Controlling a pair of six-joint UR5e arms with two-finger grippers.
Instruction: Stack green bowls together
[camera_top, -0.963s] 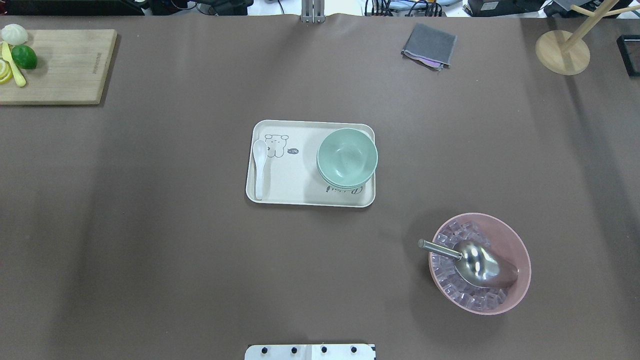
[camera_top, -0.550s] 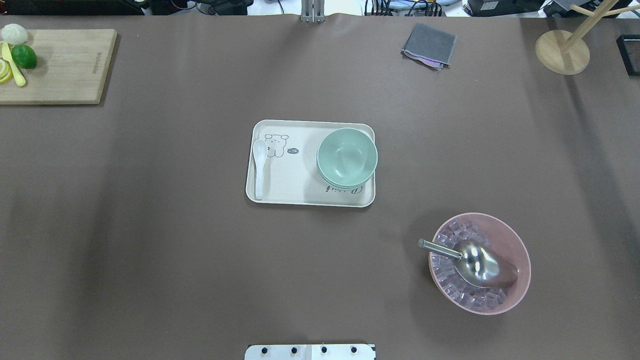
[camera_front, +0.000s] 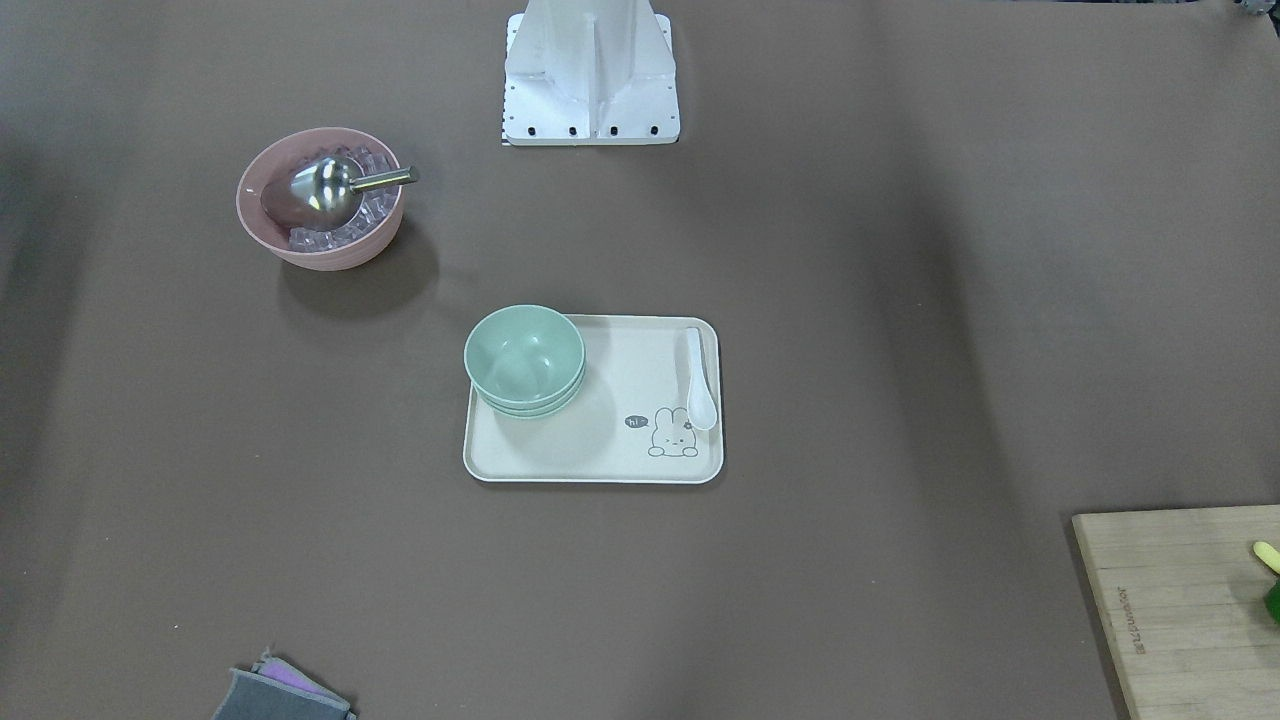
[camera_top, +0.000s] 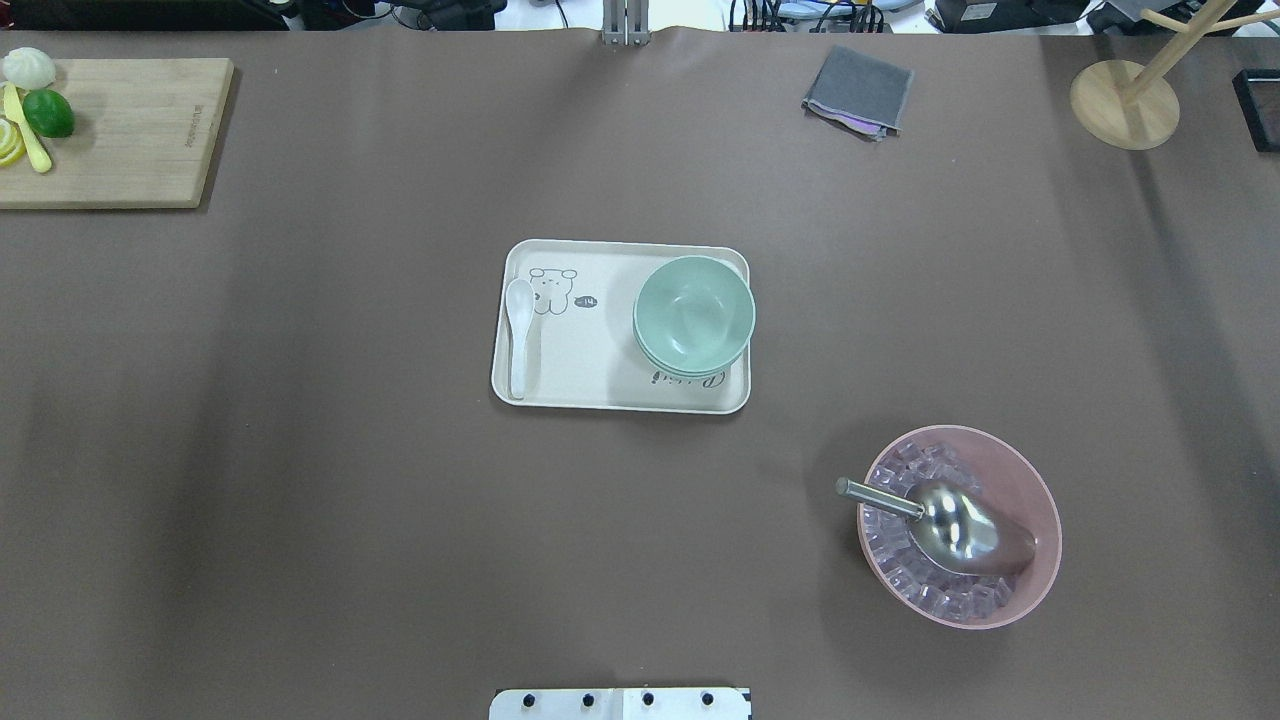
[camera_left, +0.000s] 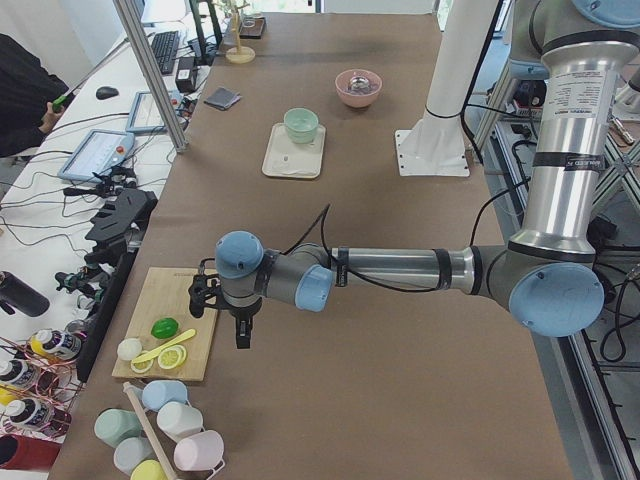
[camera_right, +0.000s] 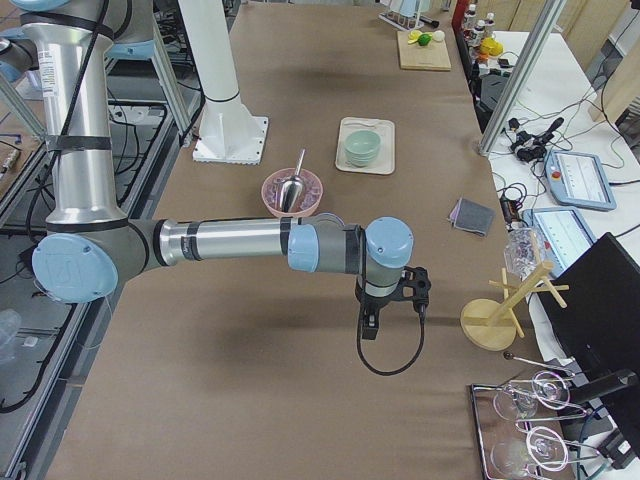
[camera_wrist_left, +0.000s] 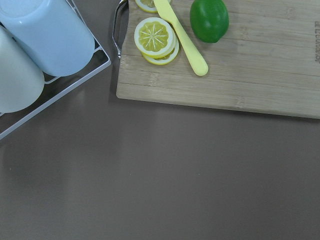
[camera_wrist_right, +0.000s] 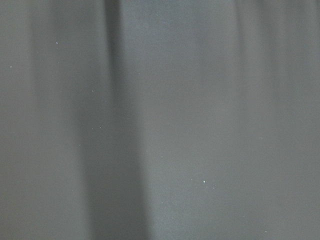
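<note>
Well, the stacking looks finished from here. The green bowls (camera_top: 694, 315) sit nested one inside another as a single upright pile, and the front view shows three rims stepped one above the next. The pile rests on the tray (camera_top: 580, 385), at the tray's short end nearest the pink bowl (camera_top: 1050, 520), with its rim reaching just past the tray's edge there. A white spoon (camera_top: 519, 335) lies along the tray's opposite end, well apart from the pile. No loose green bowl shows anywhere around the tray on the desk.

And the arms? Both are far off. The left claw (camera_left: 242, 338) hangs over bare desk well away from the tray, out beyond its spoon end. The right claw (camera_right: 370, 328) hangs equally far from the tray on the other side, beyond the pink bowl. Only the side cameras catch them, so I cannot tell whether either is released or clenched; neither appears to carry anything.

My read: nothing is left but to confirm the pile sits level and steady on the tray.
</note>
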